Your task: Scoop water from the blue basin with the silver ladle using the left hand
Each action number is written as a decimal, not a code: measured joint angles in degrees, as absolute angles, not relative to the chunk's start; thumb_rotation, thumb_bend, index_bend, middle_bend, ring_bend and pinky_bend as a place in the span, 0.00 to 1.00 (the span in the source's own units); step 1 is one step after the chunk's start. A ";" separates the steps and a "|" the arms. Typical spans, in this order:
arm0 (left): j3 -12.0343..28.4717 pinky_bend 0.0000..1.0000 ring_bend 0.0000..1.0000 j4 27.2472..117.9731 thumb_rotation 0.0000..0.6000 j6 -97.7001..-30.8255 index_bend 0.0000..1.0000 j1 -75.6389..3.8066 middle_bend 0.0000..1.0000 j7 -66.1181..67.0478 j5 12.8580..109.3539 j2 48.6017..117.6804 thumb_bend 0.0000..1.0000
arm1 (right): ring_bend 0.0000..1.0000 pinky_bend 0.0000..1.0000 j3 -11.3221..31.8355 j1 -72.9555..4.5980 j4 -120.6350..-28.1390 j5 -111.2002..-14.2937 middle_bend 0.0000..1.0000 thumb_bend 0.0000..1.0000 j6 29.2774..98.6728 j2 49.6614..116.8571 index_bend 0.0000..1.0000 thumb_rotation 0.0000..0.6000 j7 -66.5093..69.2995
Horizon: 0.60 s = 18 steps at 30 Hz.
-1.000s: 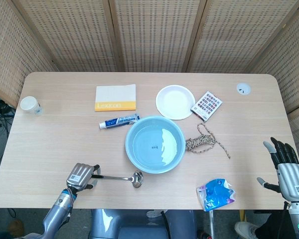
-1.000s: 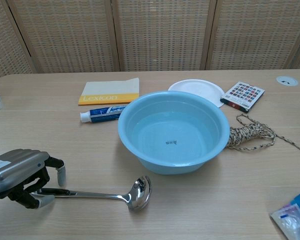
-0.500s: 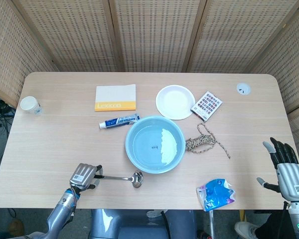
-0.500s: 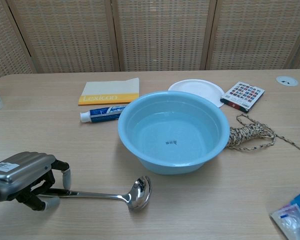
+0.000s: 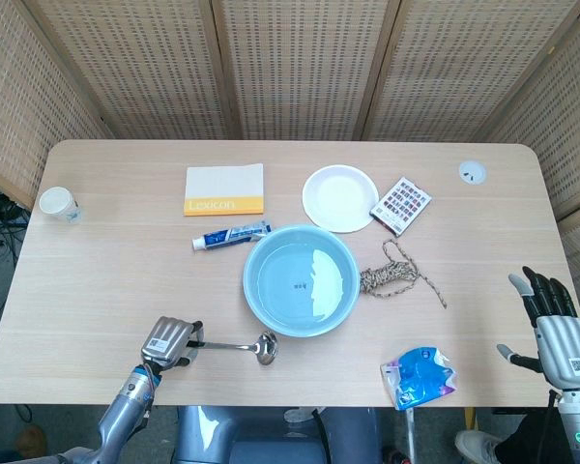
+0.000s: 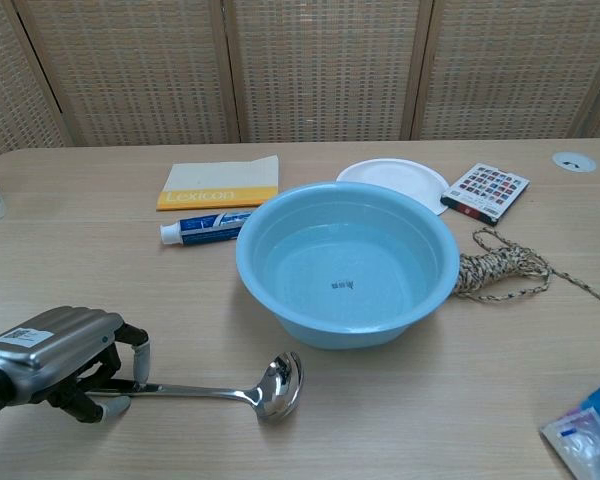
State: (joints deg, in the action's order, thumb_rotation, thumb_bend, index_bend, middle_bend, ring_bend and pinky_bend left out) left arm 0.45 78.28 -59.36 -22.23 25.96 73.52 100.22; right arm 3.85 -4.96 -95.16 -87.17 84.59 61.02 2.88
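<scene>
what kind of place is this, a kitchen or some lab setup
Probably a robot test setup, not a kitchen: a bare wooden table fenced by woven folding screens, holding unrelated props such as a toothpaste tube, a rope bundle and a blue basin.

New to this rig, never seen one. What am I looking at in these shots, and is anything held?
It's a two-armed robot with fingered hands at a table. One camera looks down from its head, the other forward from its chest. The left hand has its fingers around the handle of the ladle, which still lies on the table before the water-filled basin. The right hand hangs open off the table's edge, holding nothing. Also there: toothpaste, book, plate, rope, cup.
</scene>
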 measured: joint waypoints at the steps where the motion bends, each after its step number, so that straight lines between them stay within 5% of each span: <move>1: 0.46 1.00 0.98 78.14 1.00 -59.40 0.51 -22.27 0.90 25.95 73.52 100.30 0.35 | 0.00 0.00 3.86 -4.96 -95.14 -87.15 0.00 0.00 84.59 61.01 0.00 1.00 2.96; 7: 0.41 1.00 0.98 77.57 1.00 -59.34 0.51 -22.48 0.90 25.82 73.33 100.87 0.35 | 0.00 0.00 3.85 -5.02 -95.03 -86.98 0.00 0.00 84.37 60.87 0.00 1.00 3.18; 18: 0.58 1.00 0.98 77.21 1.00 -59.98 0.82 -22.39 0.90 23.98 73.33 100.94 0.51 | 0.00 0.00 3.74 -5.11 -95.12 -86.94 0.00 0.00 84.07 60.72 0.00 1.00 3.36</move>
State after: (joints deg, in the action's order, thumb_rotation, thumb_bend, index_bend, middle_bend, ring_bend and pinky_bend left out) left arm 0.58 77.21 -59.98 -22.39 23.98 73.33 100.94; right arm 3.74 -5.11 -95.12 -86.94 84.07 60.72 3.36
